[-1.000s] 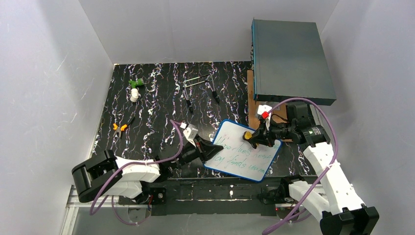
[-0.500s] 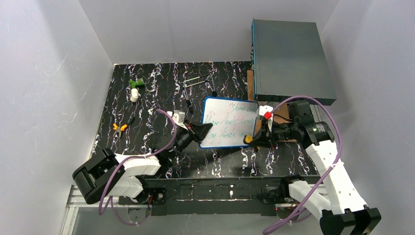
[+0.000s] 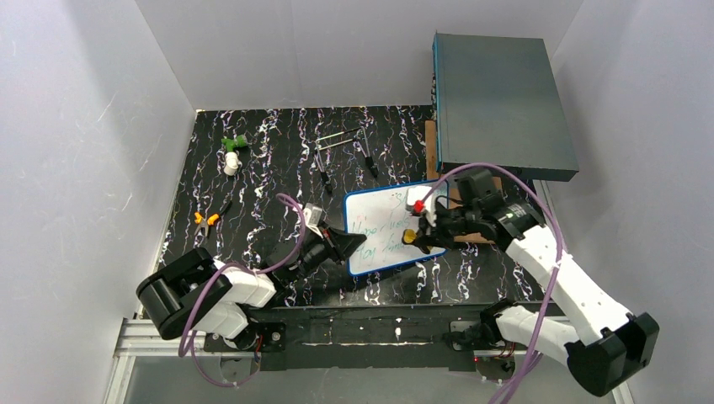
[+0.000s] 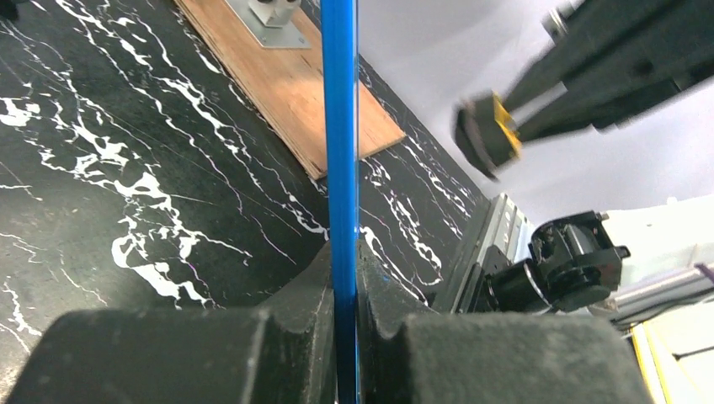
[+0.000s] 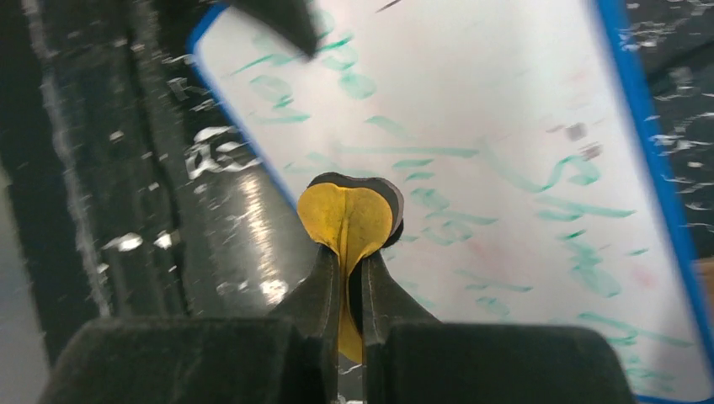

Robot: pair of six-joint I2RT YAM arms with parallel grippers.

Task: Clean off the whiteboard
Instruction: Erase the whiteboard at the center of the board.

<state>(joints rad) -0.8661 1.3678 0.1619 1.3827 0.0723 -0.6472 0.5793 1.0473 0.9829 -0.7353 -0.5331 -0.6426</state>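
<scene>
Left arm (image 3: 244,288) sharply bent at the elbow, low, reaching in from the left of the whiteboard (image 3: 380,220); left gripper (image 3: 349,245) clamped on its left frame edge. Right arm (image 3: 566,279) elbow-bent, in from the whiteboard's right; right gripper (image 3: 421,235) pinching a yellow-black pad (image 5: 349,210) over the board face.

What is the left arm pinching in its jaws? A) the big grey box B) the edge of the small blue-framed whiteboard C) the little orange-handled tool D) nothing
B: in the left wrist view the left jaws are shut on the thin blue frame of the small white whiteboard with green writing.
</scene>
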